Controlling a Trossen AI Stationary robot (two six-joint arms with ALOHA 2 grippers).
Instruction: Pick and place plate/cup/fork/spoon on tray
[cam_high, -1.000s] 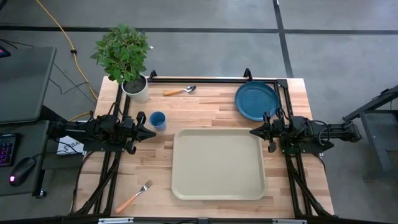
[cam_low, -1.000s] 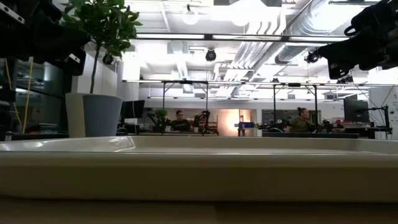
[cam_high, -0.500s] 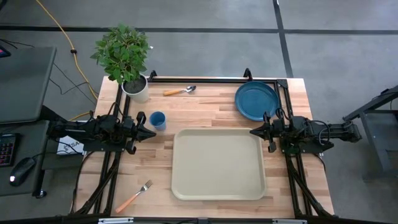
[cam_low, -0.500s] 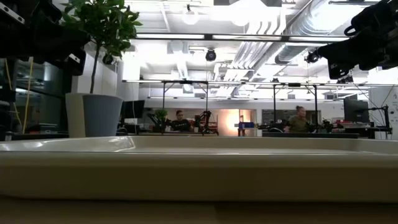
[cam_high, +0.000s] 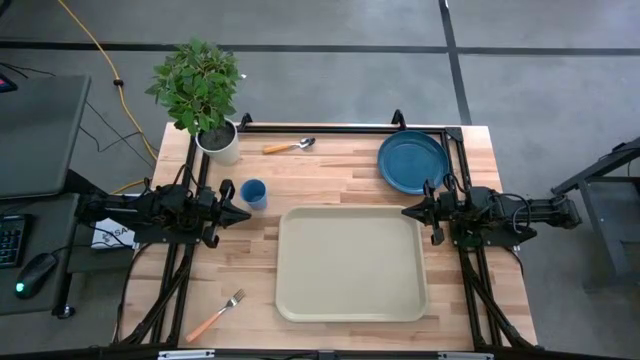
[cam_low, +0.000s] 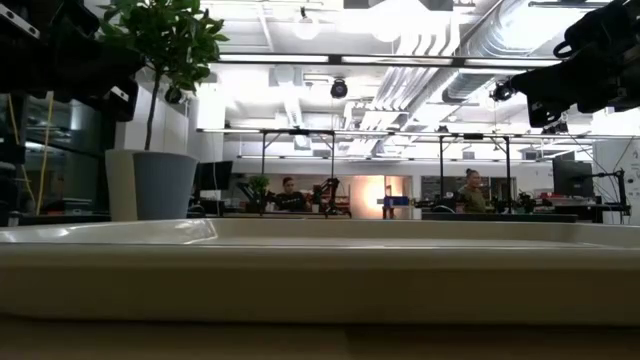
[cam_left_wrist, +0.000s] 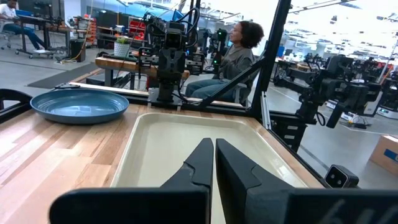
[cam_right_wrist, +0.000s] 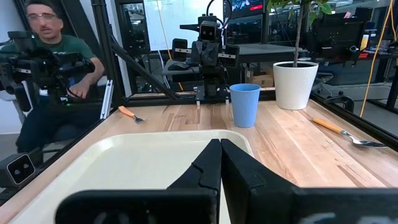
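Observation:
The beige tray (cam_high: 350, 262) lies flat in the table's middle. The dark-blue plate (cam_high: 412, 161) rests on the table at the far right. The blue cup (cam_high: 253, 193) stands upright left of the tray. The spoon (cam_high: 290, 146) lies near the far edge, the fork (cam_high: 216, 316) near the front left. My left gripper (cam_high: 245, 214) hovers shut beside the cup, at the tray's left edge (cam_left_wrist: 134, 155). My right gripper (cam_high: 405, 212) hovers shut at the tray's right edge (cam_right_wrist: 124, 155). Neither holds anything.
A white pot with a green plant (cam_high: 218, 140) stands at the far left corner. A black frame rail (cam_high: 320, 128) runs along the far edge. People show beyond the table in the wrist views.

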